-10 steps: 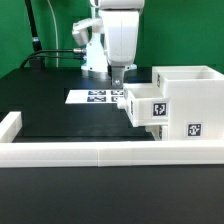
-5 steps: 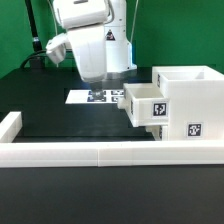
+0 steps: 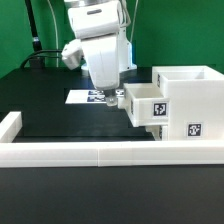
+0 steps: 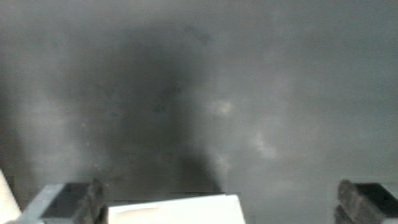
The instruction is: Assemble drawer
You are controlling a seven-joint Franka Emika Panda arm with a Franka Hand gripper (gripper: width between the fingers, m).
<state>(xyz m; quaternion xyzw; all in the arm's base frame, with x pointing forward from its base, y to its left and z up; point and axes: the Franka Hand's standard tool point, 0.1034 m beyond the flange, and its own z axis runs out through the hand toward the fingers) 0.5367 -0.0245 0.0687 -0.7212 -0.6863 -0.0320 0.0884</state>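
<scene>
The drawer's large white casing [image 3: 190,100] stands at the exterior view's right, with tags on its front. A knobbed tray [image 3: 146,106] sticks out of it toward the exterior view's left, partly pushed in. My gripper [image 3: 108,97] hangs just to the exterior view's left of that tray, low over the marker board [image 3: 90,97]. In the wrist view the gripper [image 4: 221,205] is wide open and empty, with dark fingers [image 4: 71,202] at both sides. A white corner [image 4: 169,212] lies between them; I cannot tell which part it is. The second tray is not clearly seen.
A long low white rail [image 3: 100,152] runs along the table's front, with a side rail running back at the exterior view's left. Black table top [image 3: 60,118] lies between rail and marker board. A green backdrop and cables are behind the arm.
The wrist has turned. The arm swung toward the exterior view's left, then came back right and lower beside the tray. The tray and casing have not moved.
</scene>
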